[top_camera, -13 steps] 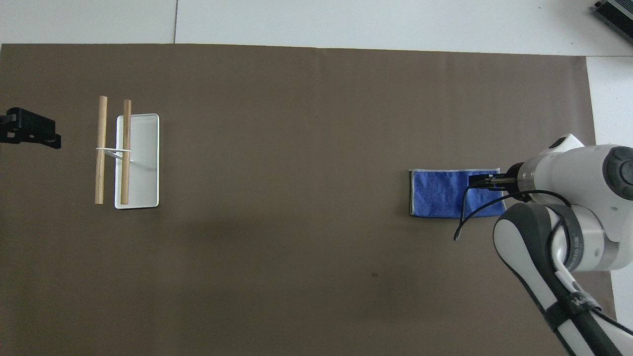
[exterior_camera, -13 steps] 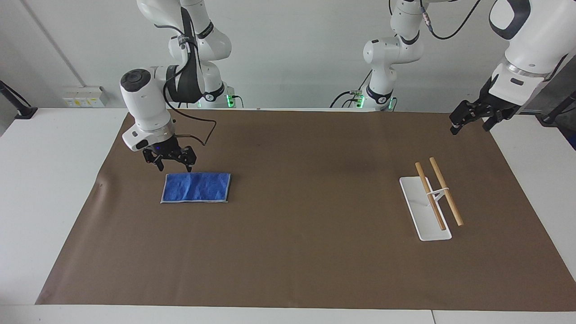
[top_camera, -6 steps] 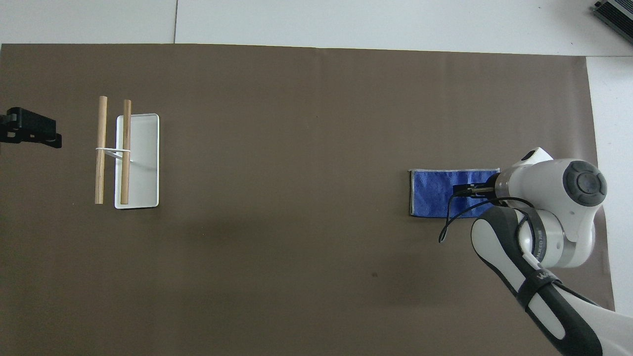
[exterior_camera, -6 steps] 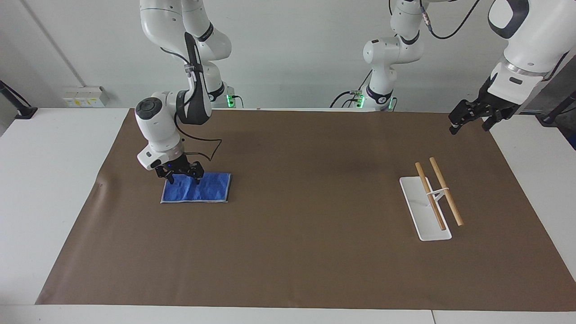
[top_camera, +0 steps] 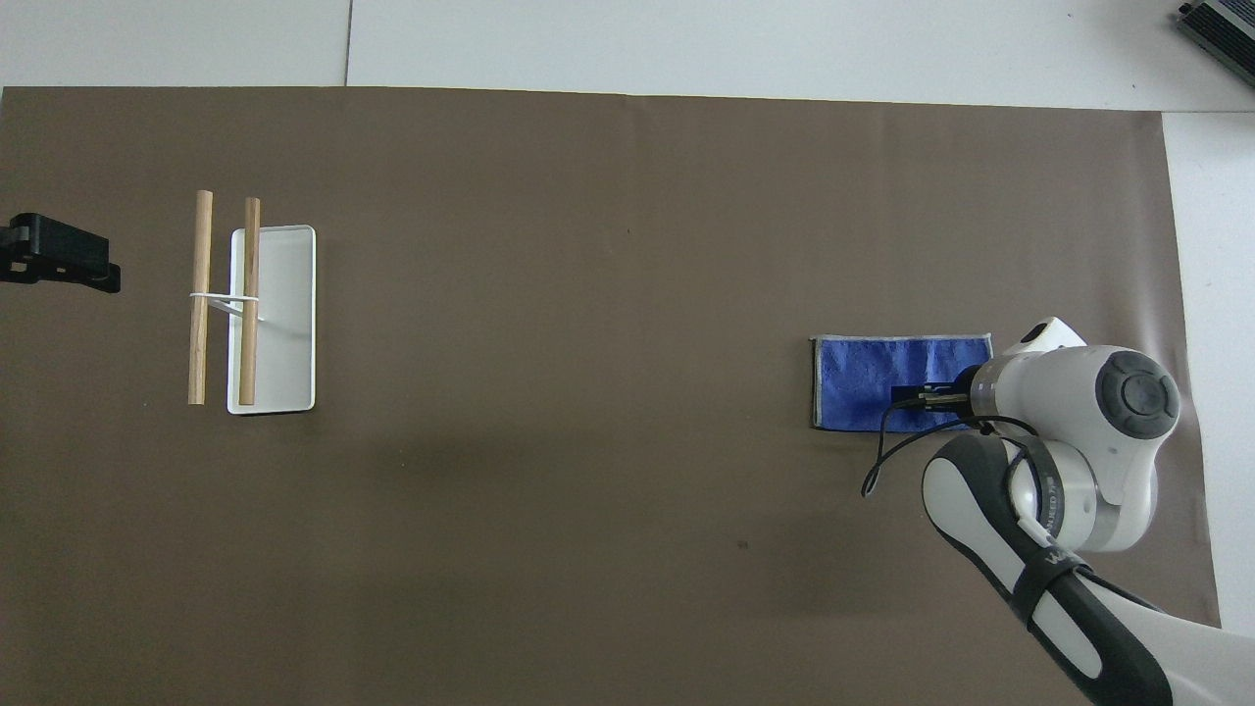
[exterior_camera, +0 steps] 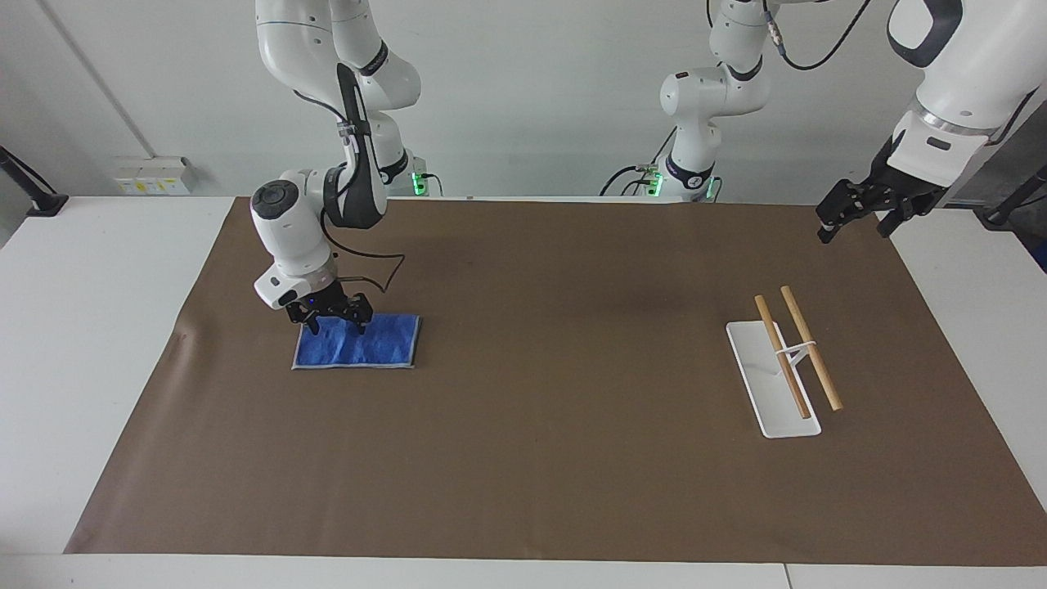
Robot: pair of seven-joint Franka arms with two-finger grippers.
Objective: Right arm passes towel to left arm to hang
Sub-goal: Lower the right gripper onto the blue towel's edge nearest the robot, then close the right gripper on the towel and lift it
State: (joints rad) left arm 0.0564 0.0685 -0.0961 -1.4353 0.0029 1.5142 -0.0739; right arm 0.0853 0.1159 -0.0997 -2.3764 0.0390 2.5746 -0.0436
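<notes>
The blue towel [exterior_camera: 372, 345] lies flat on the brown mat toward the right arm's end of the table; it also shows in the overhead view [top_camera: 863, 378]. My right gripper [exterior_camera: 334, 326] is open, its fingers spread and down at the towel's edge nearer to the robots, at the end toward the right arm. In the overhead view the right gripper [top_camera: 914, 396] covers part of the towel. My left gripper [exterior_camera: 855, 222] is open and empty, raised over the mat's corner near its own base, and it waits; it shows at the overhead view's edge [top_camera: 61, 265].
A white rack [exterior_camera: 757, 368] with two wooden rods [exterior_camera: 785, 360] stands toward the left arm's end of the table, and shows in the overhead view [top_camera: 286, 324]. A brown mat [exterior_camera: 572, 425] covers most of the white table. The right arm's black cable [exterior_camera: 384, 274] loops beside its wrist.
My right gripper has come down from just above the towel's corner onto the towel's near edge, shifting slightly along it. The towel and the left arm have not moved.
</notes>
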